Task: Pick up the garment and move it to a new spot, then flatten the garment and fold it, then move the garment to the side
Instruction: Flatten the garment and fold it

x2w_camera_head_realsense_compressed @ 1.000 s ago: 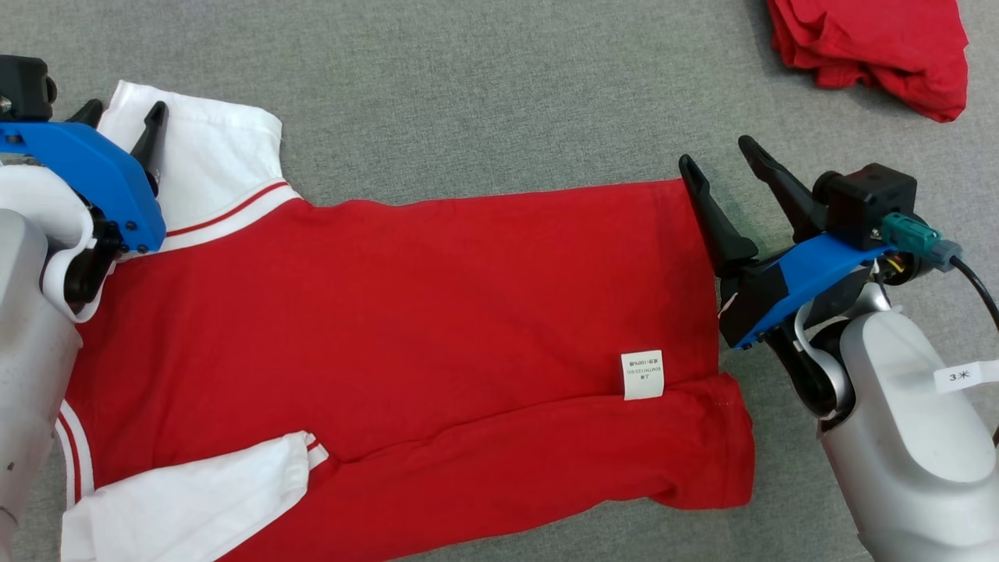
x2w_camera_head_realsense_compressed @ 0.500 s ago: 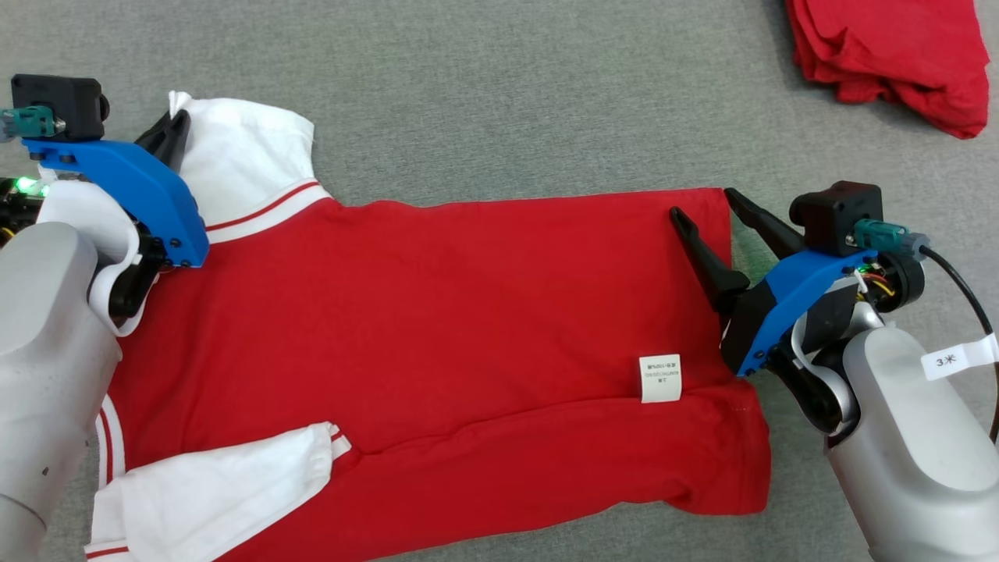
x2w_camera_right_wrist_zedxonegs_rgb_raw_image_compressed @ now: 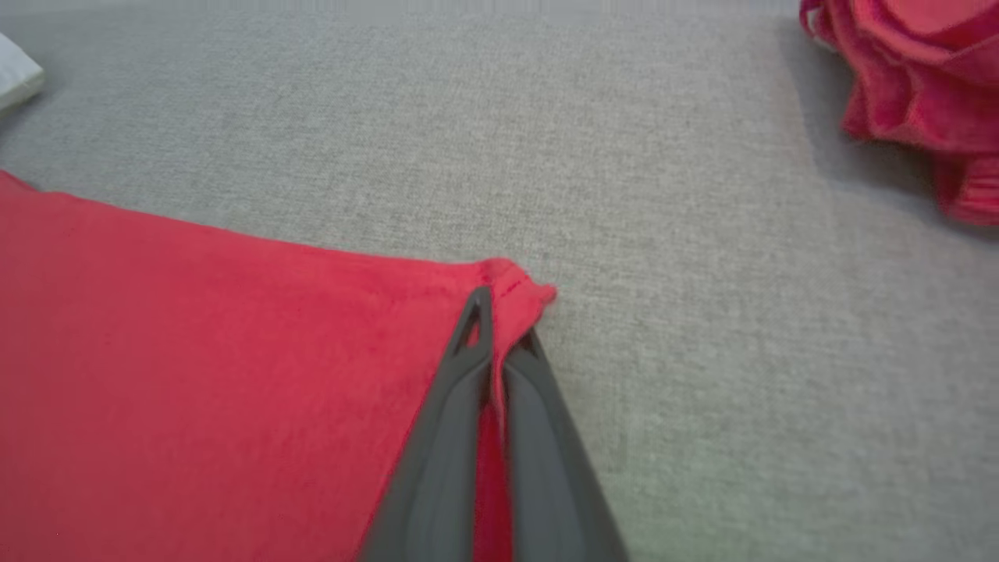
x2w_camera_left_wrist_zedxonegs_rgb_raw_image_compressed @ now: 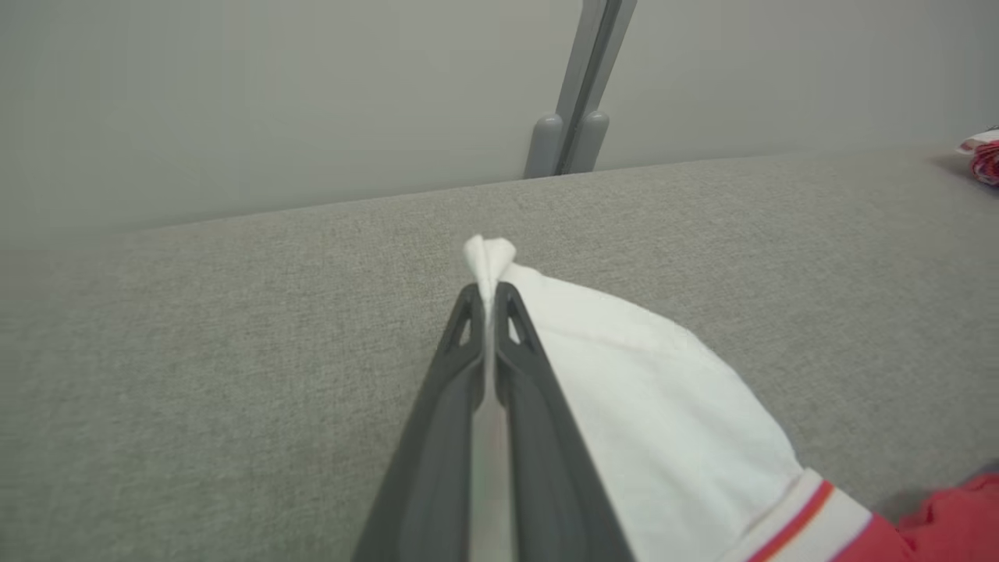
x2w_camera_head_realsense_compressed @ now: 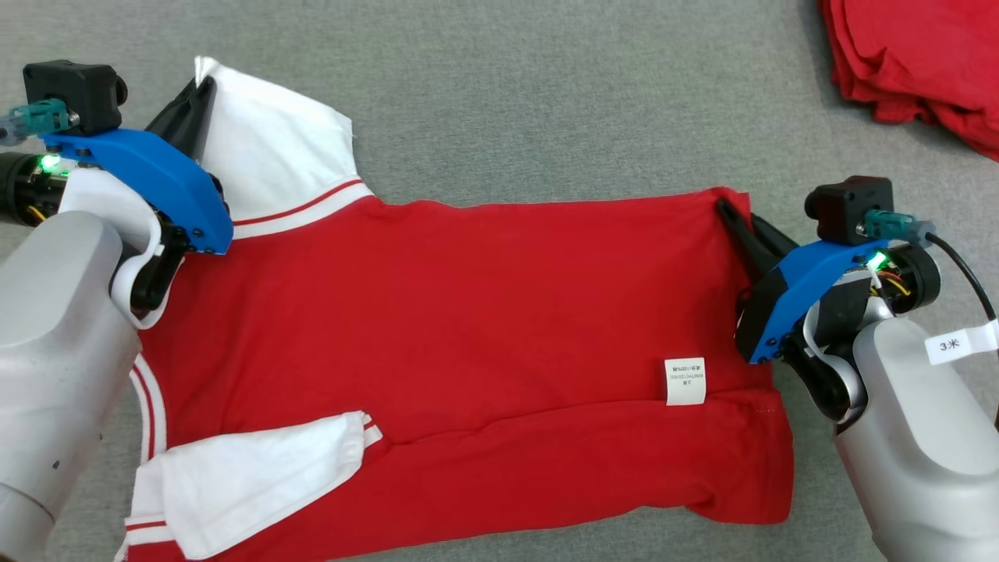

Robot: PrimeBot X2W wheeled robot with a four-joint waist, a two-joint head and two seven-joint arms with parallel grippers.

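Head view has the shirt (x2w_camera_head_realsense_compressed: 468, 312) spread across the middle of the frame on a grey fabric surface (x2w_camera_head_realsense_compressed: 546, 101), stretching from the left gripper (x2w_camera_head_realsense_compressed: 203, 84) at upper left to the right gripper (x2w_camera_head_realsense_compressed: 730, 211) at the right. The left gripper is pinched tight on the outer corner of the white sleeve (x2w_camera_head_realsense_compressed: 273, 148); in the left wrist view a small tuft of white cloth pokes out past its closed tips. The right gripper is clamped on the upper right corner of the red hem, and the right wrist view shows red cloth squeezed between its two fingers (x2w_camera_right_wrist_zedxonegs_rgb_raw_image_compressed: 445, 437). The shirt is red with white, red-striped sleeves, lies mostly flat with a crease along its lower part, and has a small white label (x2w_camera_head_realsense_compressed: 685, 381) near its right end. Both pale forearms (x2w_camera_head_realsense_compressed: 47, 328) rise from the bottom corners, with the grippers angled up and inward. A heap of red cloth (x2w_camera_head_realsense_compressed: 913, 62) lies at upper right, well apart.
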